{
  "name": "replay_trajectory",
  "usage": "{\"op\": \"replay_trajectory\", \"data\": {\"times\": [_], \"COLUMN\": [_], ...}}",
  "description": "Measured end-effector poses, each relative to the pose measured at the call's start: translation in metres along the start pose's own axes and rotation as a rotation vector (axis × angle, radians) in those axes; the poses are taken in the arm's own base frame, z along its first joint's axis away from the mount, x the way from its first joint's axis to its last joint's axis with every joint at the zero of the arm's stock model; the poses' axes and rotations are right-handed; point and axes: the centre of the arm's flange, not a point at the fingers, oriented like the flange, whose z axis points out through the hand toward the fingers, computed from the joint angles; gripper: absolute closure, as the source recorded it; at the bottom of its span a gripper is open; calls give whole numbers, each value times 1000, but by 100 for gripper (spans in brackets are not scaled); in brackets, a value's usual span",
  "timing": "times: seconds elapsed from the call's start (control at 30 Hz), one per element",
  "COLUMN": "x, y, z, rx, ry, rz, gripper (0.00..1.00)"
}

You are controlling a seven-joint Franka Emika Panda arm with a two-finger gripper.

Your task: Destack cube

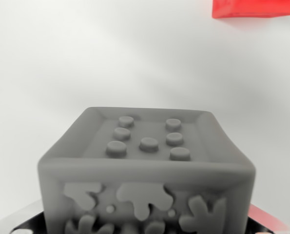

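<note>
Grey cube (pixel 147 170) fills lower centre of wrist view, studded top face up, right under camera; red block (pixel 254 8) top right, well apart; gripper fingers partly seen, grip state unclear

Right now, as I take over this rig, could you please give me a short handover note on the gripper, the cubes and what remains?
Gripper: its fingers are only partly visible in the wrist view, so open or shut cannot be told.
Things: the grey cube fills the lower middle of the view, studded face up, very close to the camera. A red block lies at the top right edge, apart from it, on the white surface.
Done: cannot tell whether the grey cube is already lifted off.
Left: confirm the grasp, then set the grey cube down clear of the red block.
</note>
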Motion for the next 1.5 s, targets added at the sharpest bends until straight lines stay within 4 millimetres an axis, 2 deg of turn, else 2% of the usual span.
{"op": "replay_trajectory", "data": {"times": [0.8,1.0,1.5], "x": [-39,-40,-40], "y": [5,6,6], "z": [10,36,74], "rx": [4,3,4], "ry": [2,-7,-6], "rz": [15,19,21], "gripper": [100,100,100]}}
